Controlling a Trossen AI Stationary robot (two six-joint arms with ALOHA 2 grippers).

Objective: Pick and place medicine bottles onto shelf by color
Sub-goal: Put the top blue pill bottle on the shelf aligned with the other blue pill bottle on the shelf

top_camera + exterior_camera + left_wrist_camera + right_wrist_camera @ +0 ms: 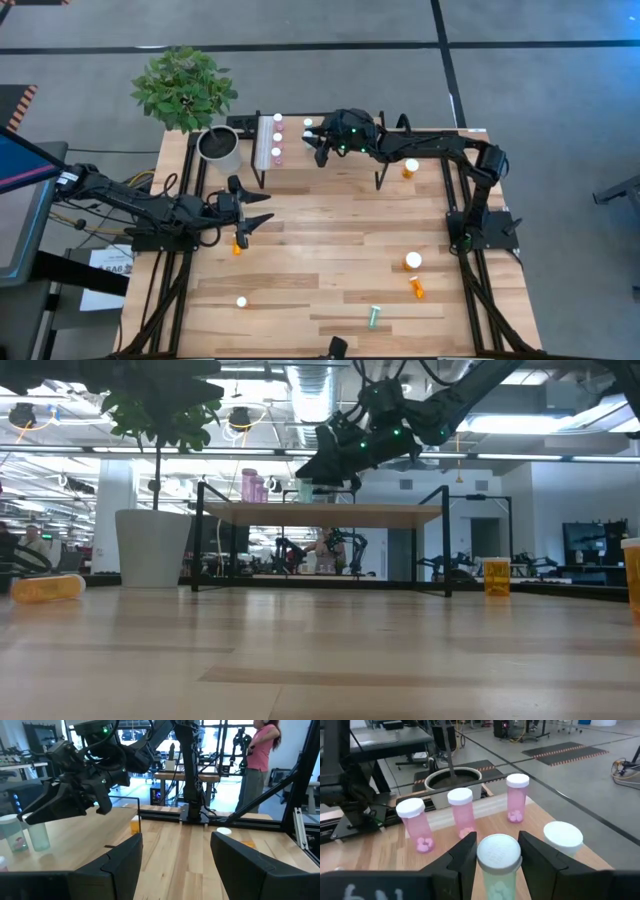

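The right arm reaches from its base at the right side of the table across to the far edge, its forearm nearly level. The right gripper [322,143] is at the far middle of the table and its two fingers [464,860] stand on both sides of a white cap, close against it. The left arm is held raised over the left side of the table. The left gripper [258,222] points toward the middle, its fingers [125,860] well apart with nothing between them.
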